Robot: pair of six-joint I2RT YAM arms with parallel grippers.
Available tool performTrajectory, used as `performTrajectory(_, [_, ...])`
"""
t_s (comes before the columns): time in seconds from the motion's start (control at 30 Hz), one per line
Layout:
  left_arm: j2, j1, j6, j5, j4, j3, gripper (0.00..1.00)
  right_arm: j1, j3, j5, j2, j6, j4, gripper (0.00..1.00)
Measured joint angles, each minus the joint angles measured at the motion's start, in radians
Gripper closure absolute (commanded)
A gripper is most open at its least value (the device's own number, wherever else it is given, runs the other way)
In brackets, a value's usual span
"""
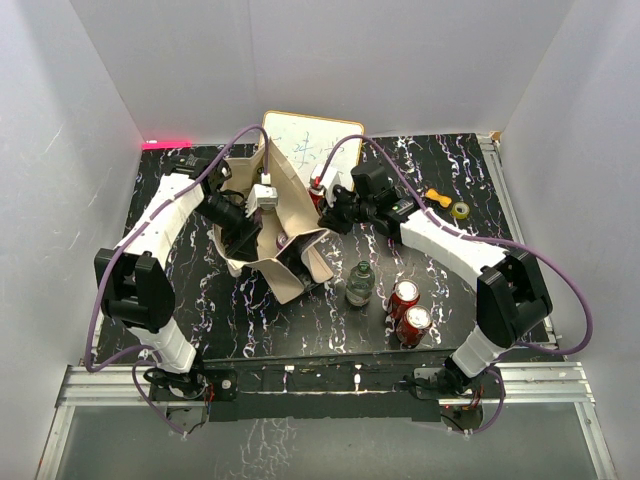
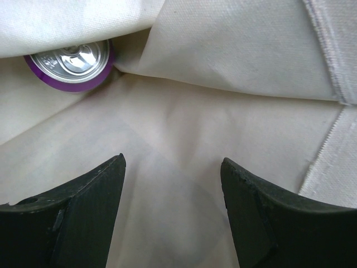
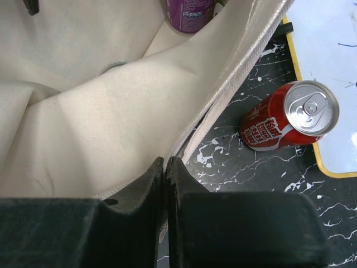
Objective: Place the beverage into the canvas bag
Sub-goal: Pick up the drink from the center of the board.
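A can (image 2: 70, 61) sits inside the canvas bag (image 1: 290, 203). A board (image 1: 310, 145) stands behind it; a bottle (image 1: 360, 284) and two cans (image 1: 405, 296) stand to its near right.

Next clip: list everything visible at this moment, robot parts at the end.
canvas bag: one, beige, left-middle of the table, mouth open
purple can: one, purple with silver top, inside the canvas bag
red cans: three, red; two near right, one beside the whiteboard
bottle: one, clear, right of the canvas bag
whiteboard: one, white with yellow edge, far middle
small items: two, yellow and orange, far right, too small to name
table: one, black marbled
left gripper: open, empty, inside the canvas bag
right gripper: shut on the canvas bag's rim
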Motion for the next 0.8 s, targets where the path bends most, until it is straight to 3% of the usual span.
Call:
performTrajectory(0.33, [-0.006, -0.008, -0.018, -0.037, 0.123, -0.061, 0.28, -0.009, -0.038, -0.042, 0.012, -0.065, 0.048, 0.92])
performTrajectory(0.8, [-0.036, -0.009, -0.061, -0.095, 0.273, -0.205, 0.23, -0.011, -0.171, -0.124, 0.017, -0.284, 0.134, 0.9])
